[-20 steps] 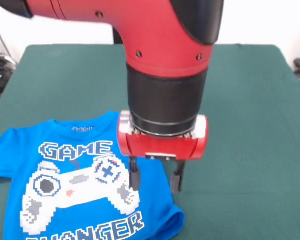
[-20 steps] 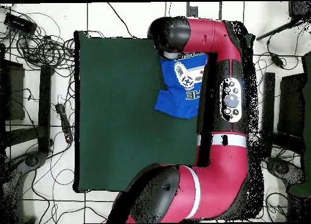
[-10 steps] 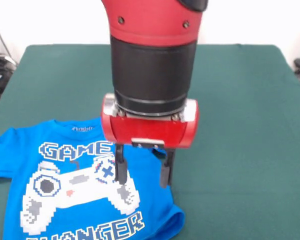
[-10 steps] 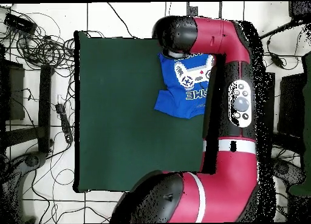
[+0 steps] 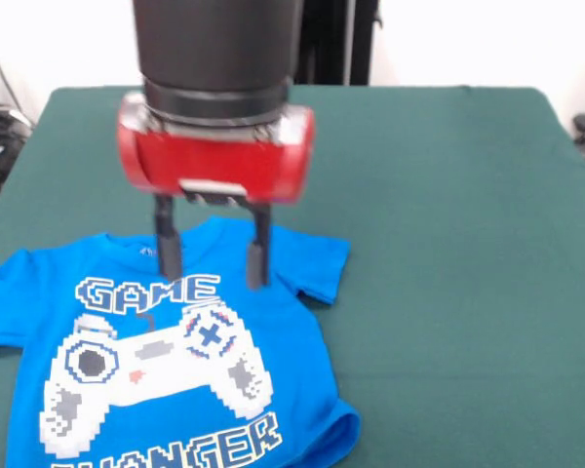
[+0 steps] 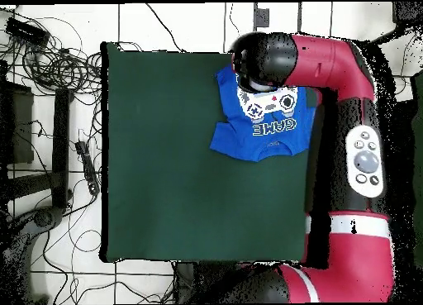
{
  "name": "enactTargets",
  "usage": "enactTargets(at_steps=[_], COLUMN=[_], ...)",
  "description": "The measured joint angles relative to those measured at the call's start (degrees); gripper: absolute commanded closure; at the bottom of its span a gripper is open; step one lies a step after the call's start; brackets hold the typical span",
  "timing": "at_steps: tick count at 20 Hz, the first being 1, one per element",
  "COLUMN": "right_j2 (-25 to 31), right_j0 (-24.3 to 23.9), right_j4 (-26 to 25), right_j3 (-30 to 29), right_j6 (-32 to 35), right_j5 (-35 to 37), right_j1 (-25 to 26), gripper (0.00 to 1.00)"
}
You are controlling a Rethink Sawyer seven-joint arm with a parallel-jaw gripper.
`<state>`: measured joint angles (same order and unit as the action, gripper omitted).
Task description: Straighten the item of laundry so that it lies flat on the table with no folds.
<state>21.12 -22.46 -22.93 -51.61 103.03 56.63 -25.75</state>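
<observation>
One shirt, one arm, one bench. The blue T-shirt (image 5: 175,361) lay print-side up on the green bench (image 5: 448,244), at the near-left corner in the front view; in the overhead view it sat at the bench's top-right part, near the top edge. Print was readable — "GAME" over a white pixel controller, w/ a second word below cut off by the picture's edge. One sleeve (image 5: 317,268) was spread out flat to the right; the other ran off the left edge of the front view. The hem corner at lower right (image 5: 336,434) was curled up into a fold, so not fully flat there.

The hand (image 5: 214,255) hung over the shirt's collar area, its 2 dark fingers (image 5: 260,255) pointing down and spread well apart — open, gripping nothing. The tips were well above the cloth, not touching it. Above them was one red wrist block (image 5: 214,161) under a black cylinder.

In the overhead view the red arm (image 6: 359,145) ran up the bench's right side and bent over the shirt's top, hiding part of it. Cables (image 6: 49,62) lay on the floor left of the bench.
</observation>
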Motion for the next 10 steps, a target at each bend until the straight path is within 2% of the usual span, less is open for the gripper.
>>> enactTargets(at_steps=[10], right_j2=[0.0], right_j0=[-4.1], right_j4=[0.0], right_j3=[-4.1], right_j6=[0.0], right_j5=[0.0], right_j1=[-4.4], gripper=[0.00])
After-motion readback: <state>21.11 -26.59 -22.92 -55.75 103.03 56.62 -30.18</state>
